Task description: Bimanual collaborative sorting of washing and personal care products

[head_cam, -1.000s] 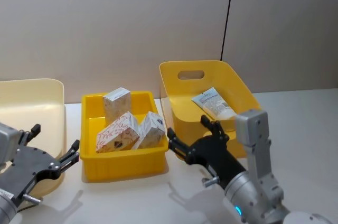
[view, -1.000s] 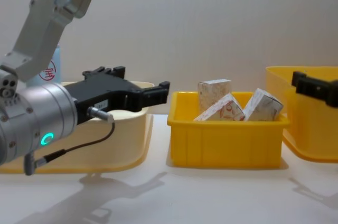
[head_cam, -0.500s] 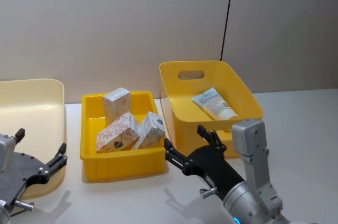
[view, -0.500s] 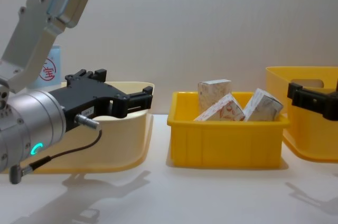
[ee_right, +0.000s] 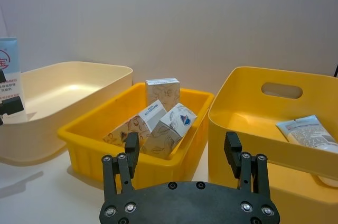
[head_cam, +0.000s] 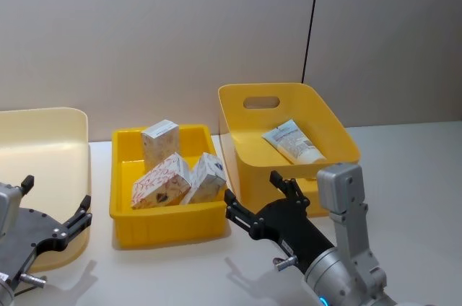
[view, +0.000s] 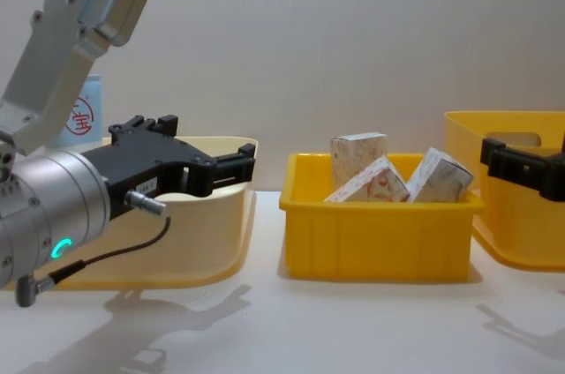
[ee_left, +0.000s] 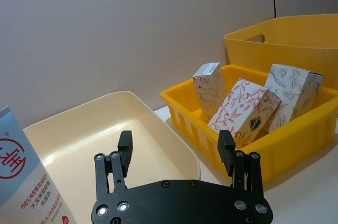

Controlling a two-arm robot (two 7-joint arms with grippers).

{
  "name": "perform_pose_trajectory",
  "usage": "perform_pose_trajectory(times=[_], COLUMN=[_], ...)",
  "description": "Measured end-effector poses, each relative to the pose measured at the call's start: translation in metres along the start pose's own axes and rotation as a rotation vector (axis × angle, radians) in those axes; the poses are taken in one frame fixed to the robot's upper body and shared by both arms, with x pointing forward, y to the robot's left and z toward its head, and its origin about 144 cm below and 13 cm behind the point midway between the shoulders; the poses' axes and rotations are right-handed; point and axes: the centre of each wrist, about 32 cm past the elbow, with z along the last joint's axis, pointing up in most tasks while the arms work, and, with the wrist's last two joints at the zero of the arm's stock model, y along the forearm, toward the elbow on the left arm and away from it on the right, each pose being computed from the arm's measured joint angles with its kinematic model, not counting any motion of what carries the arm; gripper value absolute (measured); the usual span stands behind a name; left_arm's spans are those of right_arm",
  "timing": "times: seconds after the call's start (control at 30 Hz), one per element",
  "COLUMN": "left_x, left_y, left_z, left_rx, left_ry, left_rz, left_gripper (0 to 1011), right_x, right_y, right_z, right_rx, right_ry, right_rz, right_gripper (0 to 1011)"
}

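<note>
Three small white patterned boxes [head_cam: 162, 182] lie in the middle yellow bin [head_cam: 170, 219]; they also show in the chest view as boxes [view: 380, 178]. A pale-blue tube [head_cam: 292, 141] lies in the right yellow bin [head_cam: 266, 89]. A white red-printed bottle [ee_left: 21, 182] stands in the cream bin [head_cam: 43, 133]. My left gripper [head_cam: 56, 192] hangs open and empty in front of the cream bin. My right gripper [head_cam: 253, 187] is open and empty, in front of the gap between the two yellow bins.
The three bins stand in a row near the grey back wall. White table [head_cam: 404, 176] lies bare in front of the bins and to the right of the right bin.
Over the first half second both open grippers drew back from the bins towards me. Since then nothing has moved.
</note>
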Motion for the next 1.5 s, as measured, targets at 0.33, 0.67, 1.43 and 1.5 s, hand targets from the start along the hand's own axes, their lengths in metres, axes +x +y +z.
perform_pose_trajectory(times=[0.33,0.67,1.43,1.5], left_x=[0.000,0.000,0.000,0.000], left_y=[0.000,0.000,0.000,0.000], left_z=[0.000,0.000,0.000,0.000], left_rx=[0.000,0.000,0.000,0.000], left_ry=[0.000,0.000,0.000,0.000], left_rz=[0.000,0.000,0.000,0.000], left_gripper=[1003,1003,1003,1003], right_x=[-0.003,-0.008,-0.021,-0.022], right_y=[0.004,0.010,0.036,0.038], right_z=[0.002,0.003,0.002,0.002], right_rx=[-0.013,-0.033,-0.090,-0.092], right_ry=[0.011,0.045,0.185,0.190], right_rz=[0.025,0.033,-0.047,-0.047], right_gripper=[1001,1001,1001,1001])
